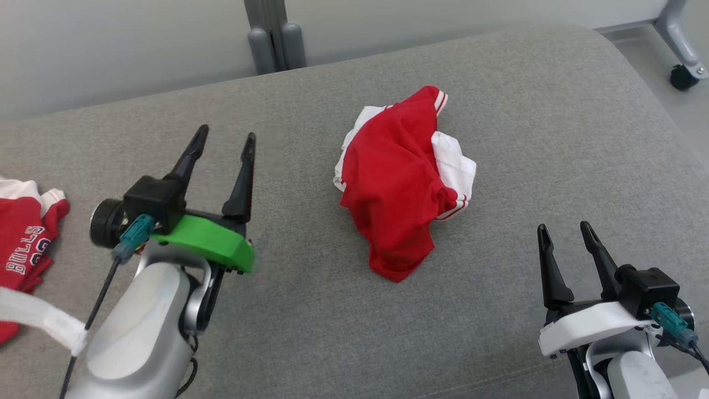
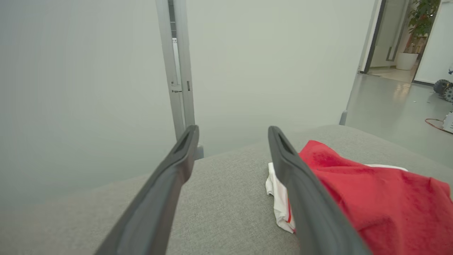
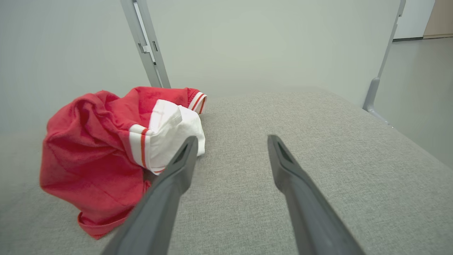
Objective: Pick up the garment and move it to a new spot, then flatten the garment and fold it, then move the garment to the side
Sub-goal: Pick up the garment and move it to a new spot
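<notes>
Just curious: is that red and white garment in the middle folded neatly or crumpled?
Crumpled: the garment lies bunched in a heap on the grey cushion.

The garment [image 1: 399,188] is red with white parts, and thin red and white stripes run along its edges. The cushion [image 1: 554,111] is grey. Another top [image 1: 22,244] is red with white letters. The left hand [image 1: 227,133] is black with a green part. The right hand [image 1: 564,226] is black with a white part.
</notes>
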